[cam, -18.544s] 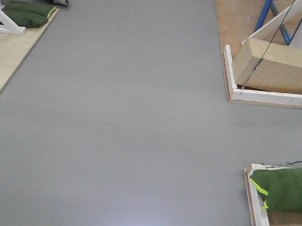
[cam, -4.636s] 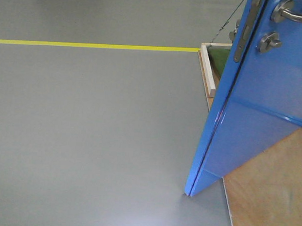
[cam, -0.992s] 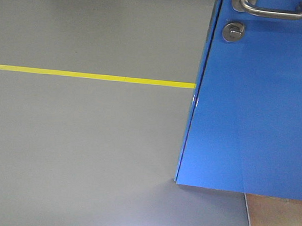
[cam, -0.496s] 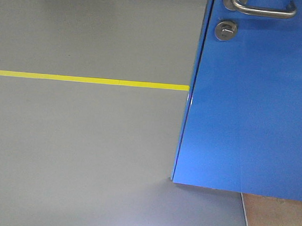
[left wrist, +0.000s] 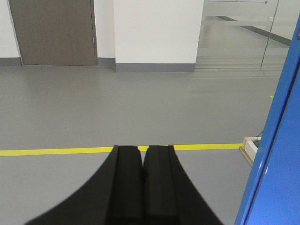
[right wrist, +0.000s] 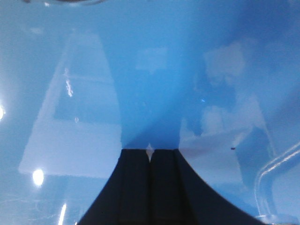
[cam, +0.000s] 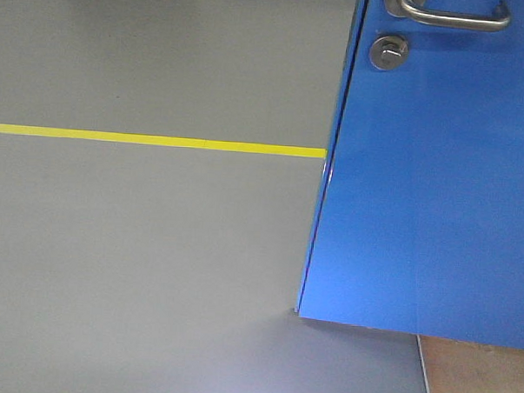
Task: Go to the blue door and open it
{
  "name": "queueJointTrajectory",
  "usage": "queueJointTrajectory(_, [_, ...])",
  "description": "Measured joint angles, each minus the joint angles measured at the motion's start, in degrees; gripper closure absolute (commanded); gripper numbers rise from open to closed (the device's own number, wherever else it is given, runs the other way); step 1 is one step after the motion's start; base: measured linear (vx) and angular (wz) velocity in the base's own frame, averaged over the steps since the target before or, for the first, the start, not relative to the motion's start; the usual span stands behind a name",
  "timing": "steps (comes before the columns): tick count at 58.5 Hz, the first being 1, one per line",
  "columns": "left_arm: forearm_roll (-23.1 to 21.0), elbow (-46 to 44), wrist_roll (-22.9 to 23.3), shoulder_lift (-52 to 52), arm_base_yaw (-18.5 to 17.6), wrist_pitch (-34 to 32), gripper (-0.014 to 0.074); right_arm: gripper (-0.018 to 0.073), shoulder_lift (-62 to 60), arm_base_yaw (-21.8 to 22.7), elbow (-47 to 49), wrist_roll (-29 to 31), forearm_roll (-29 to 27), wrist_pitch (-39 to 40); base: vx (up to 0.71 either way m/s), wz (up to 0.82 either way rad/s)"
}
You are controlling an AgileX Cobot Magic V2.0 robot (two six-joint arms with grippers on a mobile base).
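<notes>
While my front camera looks down at the floor, the blue door (cam: 428, 186) fills the right part of this view, standing upright with its long axis vertical, and its free edge runs from the top of the picture down to a bottom corner that sits on the grey floor (cam: 138, 243) near the middle. Its glossy face is turned toward me, and at the very top I see the silver lever handle (cam: 451, 15) lying horizontal, with the round lock (cam: 388, 52) just below its left end. A yellow line (cam: 151, 140) crosses the floor from the left and meets the door edge, and a piece of wooden board (cam: 480, 380) shows under the door at the lower right. From my left wrist camera, my left gripper (left wrist: 142, 154) points forward over the open floor, roughly level, with its two black fingers pressed together and nothing between them; the door appears here only as a blue strip on the right side, leaning in the picture, and my left gripper is well apart from it. Farther back I see the same yellow line, a white wall (left wrist: 157, 33) and a dark door (left wrist: 52, 32) at the left. From my right wrist camera, my right gripper (right wrist: 149, 157) points straight at the door face, which fills the whole view with reflections; the fingers are pressed together and hold nothing, and I cannot tell if the tips touch the door.
</notes>
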State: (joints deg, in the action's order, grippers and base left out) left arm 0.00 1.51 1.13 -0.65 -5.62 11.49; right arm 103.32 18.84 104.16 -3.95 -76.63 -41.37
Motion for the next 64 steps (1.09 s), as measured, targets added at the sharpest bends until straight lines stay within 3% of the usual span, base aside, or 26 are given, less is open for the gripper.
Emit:
queueJointTrajectory(26, [0.0, 0.0, 0.0, 0.0, 0.0, 0.0, 0.0524, 0.0561, 0.0, 0.0, 0.0, 0.0, -0.1, 0.14, 0.0, 0.0])
queueJointTrajectory(32, [0.0, 0.0, 0.0, 0.0, 0.0, 0.0, 0.0524, 0.0561, 0.0, 0.0, 0.0, 1.11, 2.06, 0.25, 0.0, 0.0])
queueJointTrajectory(43, [0.0, 0.0, 0.0, 0.0, 0.0, 0.0, 0.0524, 0.0561, -3.14, -0.55, -0.18, 5.0, 22.72, -1.08, 0.0, 0.0])
queueJointTrajectory(57, [0.0, 0.0, 0.0, 0.0, 0.0, 0.0, 0.0524, 0.0561, -10.96, -1.2, -0.12, 7.0, 48.4, -8.54, 0.0, 0.0])
queueJointTrajectory(64, [0.0, 0.0, 0.0, 0.0, 0.0, 0.0, 0.0524, 0.0561, -15.77, -1.2, -2.66, 7.19, 56.24, -9.78, 0.0, 0.0])
